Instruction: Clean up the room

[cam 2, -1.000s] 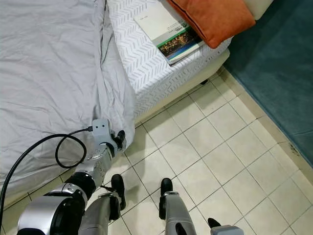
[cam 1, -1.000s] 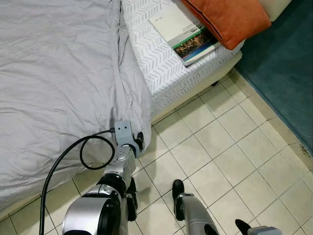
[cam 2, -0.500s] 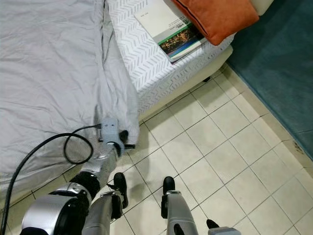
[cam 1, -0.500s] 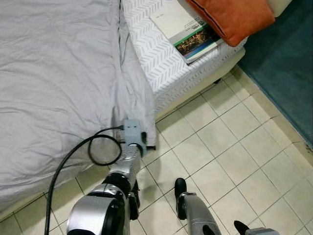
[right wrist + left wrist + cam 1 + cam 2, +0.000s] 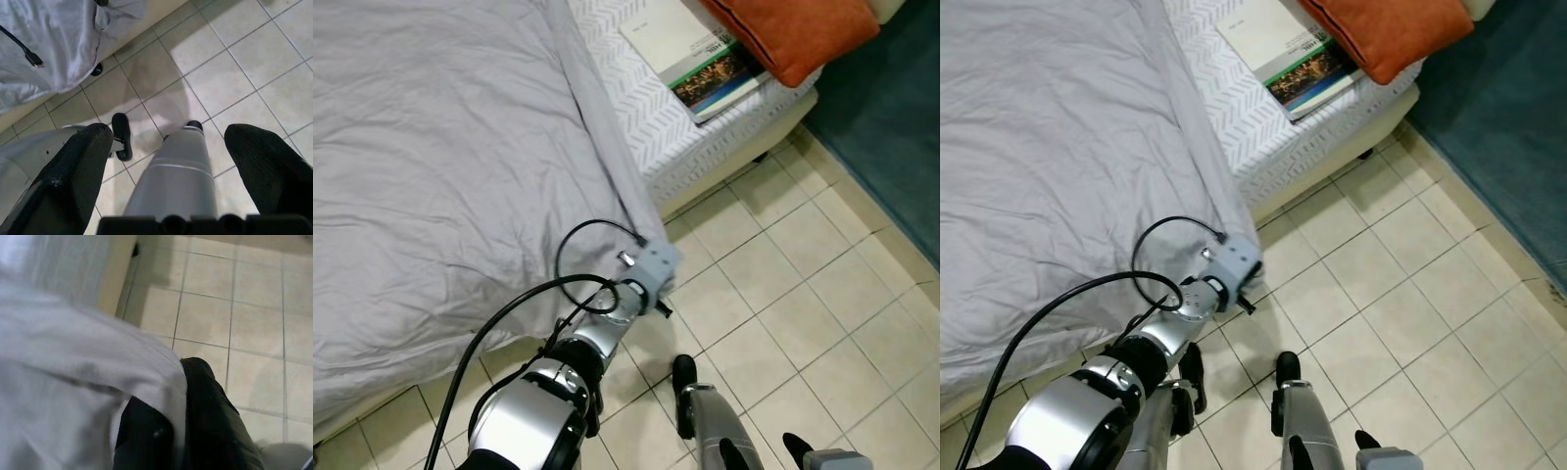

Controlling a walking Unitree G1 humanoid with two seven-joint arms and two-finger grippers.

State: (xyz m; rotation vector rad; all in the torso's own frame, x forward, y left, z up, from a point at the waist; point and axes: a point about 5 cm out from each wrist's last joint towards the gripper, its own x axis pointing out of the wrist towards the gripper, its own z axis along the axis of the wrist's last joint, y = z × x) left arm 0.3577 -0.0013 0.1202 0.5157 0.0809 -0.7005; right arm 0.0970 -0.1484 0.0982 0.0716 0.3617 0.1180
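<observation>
- Fabric first: a soft grey bedsheet [image 5: 440, 166], wrinkled all over, covers most of the bed [image 5: 715, 147] and hangs over its near edge toward the floor [image 5: 803, 294].
- Its long axis runs along the bed, and its free corner points down toward the tiles, just beside the left tool [image 5: 658, 304].
- In the left wrist view the left tool's black fingers [image 5: 215, 421] are closed with a fold of the grey cloth pinched between them.
- Beyond the sheet, the mattress shows a white cover with a fine chevron weave.
- A flat rectangular book [image 5: 700, 54] with a glossy green and dark cover lies on that cover, its far corner tucked under a plump orange pillow [image 5: 793, 34] that the frame cuts off.
- The floor is smooth cream square tile with dark grout; a teal wall [image 5: 901, 147] borders it on the right.
- A black cable [image 5: 582, 284] loops over the left wrist's grey housing.
- The right tool [image 5: 178, 161] hangs low over the tiles, its two textured black fingers spread wide and holding nothing; the robot's silver leg and black foot show between them.
- The bed frame under the sheet is mostly hidden.
</observation>
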